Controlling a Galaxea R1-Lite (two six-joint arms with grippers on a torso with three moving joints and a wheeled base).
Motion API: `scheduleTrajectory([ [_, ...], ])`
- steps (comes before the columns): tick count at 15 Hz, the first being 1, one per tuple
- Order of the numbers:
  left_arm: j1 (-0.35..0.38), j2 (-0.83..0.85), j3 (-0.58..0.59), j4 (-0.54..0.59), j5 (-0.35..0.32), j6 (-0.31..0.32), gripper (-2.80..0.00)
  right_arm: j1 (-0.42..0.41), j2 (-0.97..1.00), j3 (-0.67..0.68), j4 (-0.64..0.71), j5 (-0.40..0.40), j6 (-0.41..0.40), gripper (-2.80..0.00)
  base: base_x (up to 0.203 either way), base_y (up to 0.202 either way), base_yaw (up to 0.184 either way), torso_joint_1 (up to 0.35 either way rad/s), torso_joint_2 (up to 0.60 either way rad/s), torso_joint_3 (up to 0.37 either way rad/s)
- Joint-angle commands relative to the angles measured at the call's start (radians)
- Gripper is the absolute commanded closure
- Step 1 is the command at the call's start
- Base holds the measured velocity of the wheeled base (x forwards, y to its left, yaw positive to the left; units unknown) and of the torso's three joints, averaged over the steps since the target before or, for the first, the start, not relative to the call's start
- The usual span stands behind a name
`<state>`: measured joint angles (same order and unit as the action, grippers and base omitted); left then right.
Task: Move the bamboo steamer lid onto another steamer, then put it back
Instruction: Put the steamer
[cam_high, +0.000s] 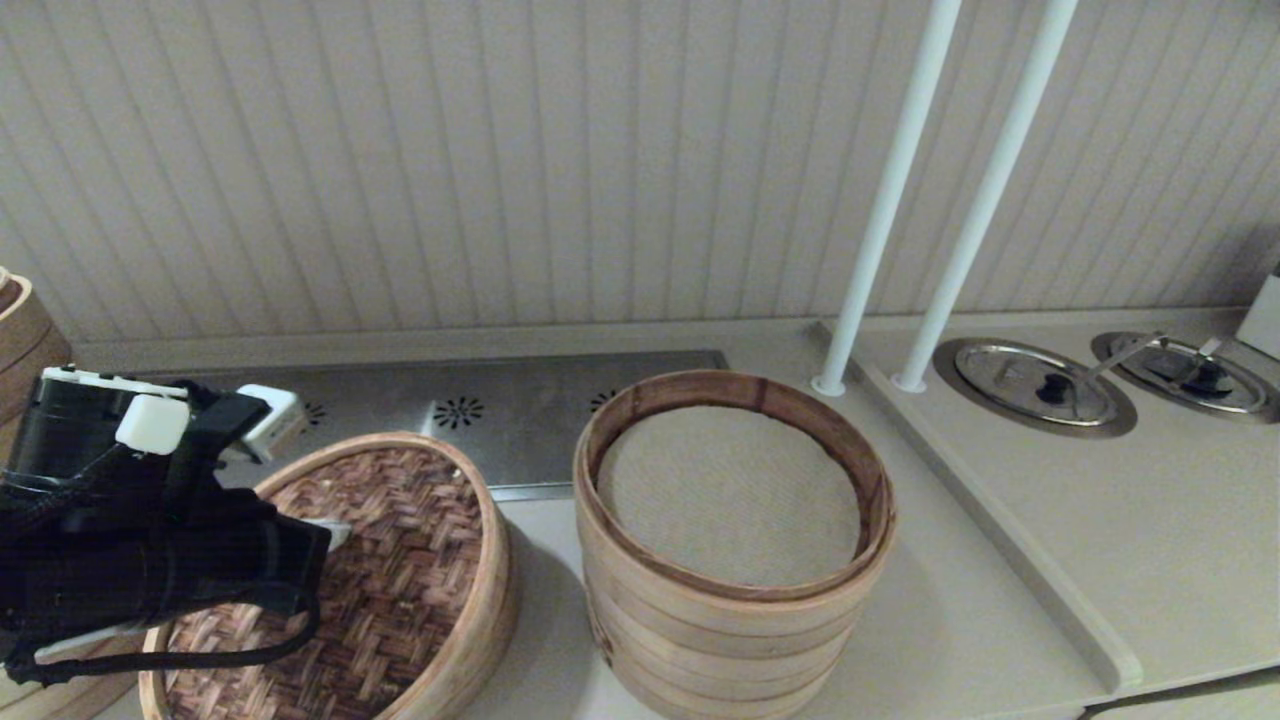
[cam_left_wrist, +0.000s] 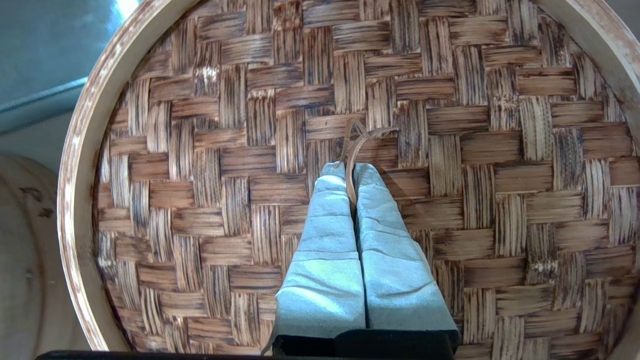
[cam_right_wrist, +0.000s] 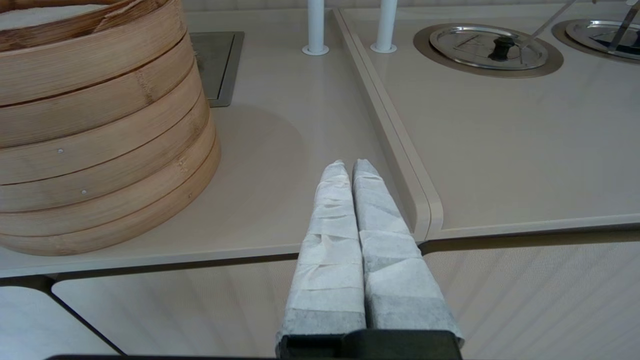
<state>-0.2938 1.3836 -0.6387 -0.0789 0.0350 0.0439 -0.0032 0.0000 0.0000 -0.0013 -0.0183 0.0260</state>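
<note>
Head view shows a ribbed wall as the largest thing, with the pale beige worktop in front of it. Taking the tall stack of pale bamboo steamer tiers (cam_high: 735, 560) as landmark: it stands mid-worktop, open-topped, a white cloth liner stretched inside its brownish rim. Just beside it, on the robot's left, lies the round shallow bamboo steamer lid (cam_high: 400, 560), its top a dark brown herringbone weave of flat strips, its rim a smooth pale band; what it rests on cannot be seen. Behind the stack runs a steel vent panel (cam_high: 500, 410); two white poles (cam_high: 960, 200) rise behind and to the right of it, and past them sit shiny steel lids with black knobs (cam_high: 1035, 385).

The left gripper (cam_left_wrist: 349, 172) hangs over the lid's middle. Its cloth-wrapped fingers (cam_left_wrist: 325, 240) are pressed together on the small twine loop (cam_left_wrist: 357, 137) at the lid's centre, the strand running between the tips. The right gripper (cam_right_wrist: 350, 167) waits off the worktop's front edge, right of the stack, fingers together and holding nothing.

I judge this to be a grasp at the loop, with the lift due next. The twine is thin and slack, so the lid may swing; a straight, slow rise, then a level carry to the open stack, seems called for.
</note>
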Motion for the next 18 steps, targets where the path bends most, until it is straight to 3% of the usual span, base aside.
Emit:
scheduleTrajectory([
  [1,0.0,-0.044,-0.006,0.001,-0.007,0.001,0.0,0.0,0.0,0.002,0.0,0.0,0.0,0.0,0.0,0.0,0.0,0.0,0.0,0.0],
  [4,0.001,-0.07,-0.051,0.069,-0.048,0.0,0.0,0.0,0.0,0.002,0.0,0.0,0.0,0.0,0.0,0.0,0.0,0.0,0.0,0.0],
  [6,0.0,-0.088,-0.137,0.174,-0.072,-0.005,0.0,0.0,0.0,0.002,0.0,0.0,0.0,0.0,0.0,0.0,0.0,0.0,0.0,0.0],
  [12,-0.015,-0.119,-0.488,0.577,-0.208,-0.015,0.0,0.0,0.0,0.002,0.0,0.0,0.0,0.0,0.0,0.0,0.0,0.0,0.0,0.0],
  [18,-0.053,-0.046,-0.841,0.852,-0.372,-0.051,0.0,0.0,0.0,0.002,0.0,0.0,0.0,0.0,0.0,0.0,0.0,0.0,0.0,0.0],
])
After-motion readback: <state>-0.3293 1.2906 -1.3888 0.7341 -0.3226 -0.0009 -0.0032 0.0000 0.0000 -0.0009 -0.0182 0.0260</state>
